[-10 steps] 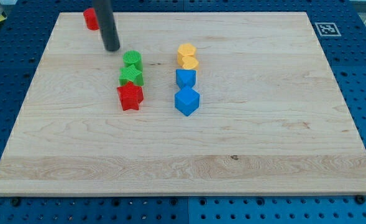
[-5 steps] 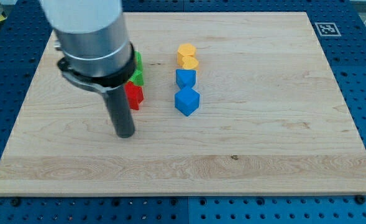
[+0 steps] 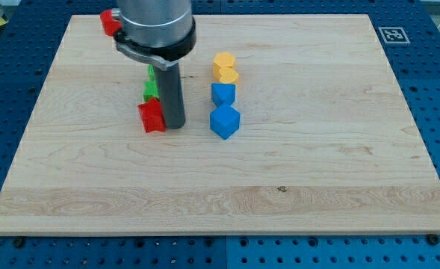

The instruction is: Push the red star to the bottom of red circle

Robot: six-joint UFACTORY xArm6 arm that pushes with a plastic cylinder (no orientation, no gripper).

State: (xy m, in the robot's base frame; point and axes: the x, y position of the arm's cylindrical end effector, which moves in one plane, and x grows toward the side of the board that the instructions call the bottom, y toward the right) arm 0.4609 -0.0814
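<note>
The red star [image 3: 151, 117] lies left of the board's middle. My tip [image 3: 174, 125] stands right against its right side, touching or nearly so. The red circle [image 3: 109, 22] sits at the board's top left corner, partly hidden by the arm's body. A green block [image 3: 151, 89] shows just above the red star, mostly hidden behind the rod; its shape cannot be made out.
A column of blocks stands to the right of my tip: an orange block [image 3: 223, 62] over an orange heart [image 3: 227, 75], then a blue block [image 3: 222, 95] and a blue cube [image 3: 225, 121]. A fiducial tag [image 3: 392, 34] lies on the blue table just right of the wooden board's [image 3: 294, 157] top right corner.
My tip went from the top left, down past the left of the red star, and now stands at the star's right side. The star has shifted slightly left.
</note>
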